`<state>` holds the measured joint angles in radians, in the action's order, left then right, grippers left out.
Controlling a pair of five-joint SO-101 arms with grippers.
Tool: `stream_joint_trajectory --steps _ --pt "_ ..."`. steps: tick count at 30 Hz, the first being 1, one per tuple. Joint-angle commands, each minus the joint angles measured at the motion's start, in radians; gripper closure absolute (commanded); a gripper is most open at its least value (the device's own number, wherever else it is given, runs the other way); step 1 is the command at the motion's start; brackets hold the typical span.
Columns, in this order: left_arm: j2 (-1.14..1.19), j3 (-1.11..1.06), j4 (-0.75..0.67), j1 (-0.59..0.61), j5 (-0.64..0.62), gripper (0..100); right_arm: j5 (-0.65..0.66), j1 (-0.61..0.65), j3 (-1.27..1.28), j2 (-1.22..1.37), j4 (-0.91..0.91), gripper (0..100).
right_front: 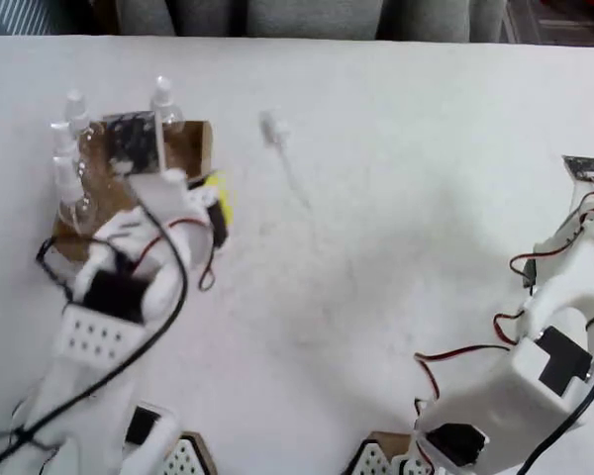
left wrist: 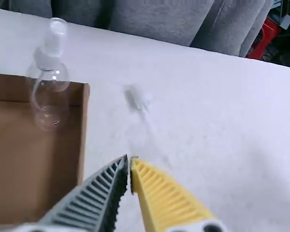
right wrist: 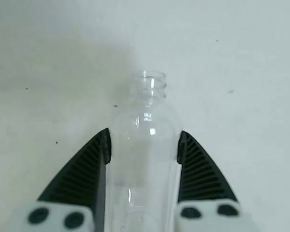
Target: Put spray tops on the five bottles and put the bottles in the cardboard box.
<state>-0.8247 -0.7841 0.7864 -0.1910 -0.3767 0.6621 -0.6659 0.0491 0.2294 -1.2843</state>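
Cardboard box — capped bottles inside

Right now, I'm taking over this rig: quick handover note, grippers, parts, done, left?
Left gripper: shut, empty, by the edge of the cardboard box.
Right gripper: shut on an uncapped bottle.
Done: what look like four capped bottles stand in the box.
One loose spray top lies on the table beside the box.
Left: fit that top on the held bottle, box it.
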Motion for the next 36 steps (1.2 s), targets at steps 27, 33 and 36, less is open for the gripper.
stream_joint_trajectory --steps 27,33,36 --pt "1.448 1.208 -0.121 -0.044 -0.396 98 0.086 0.027 0.186 -0.053 0.165 98.1" --pt "1.569 1.329 -0.121 -0.012 -0.368 96 0.094 0.028 0.221 -0.053 0.213 98.1" --pt "1.626 1.392 -0.12 -0.008 -0.37 86 0.094 0.028 0.236 -0.053 0.222 98.1"
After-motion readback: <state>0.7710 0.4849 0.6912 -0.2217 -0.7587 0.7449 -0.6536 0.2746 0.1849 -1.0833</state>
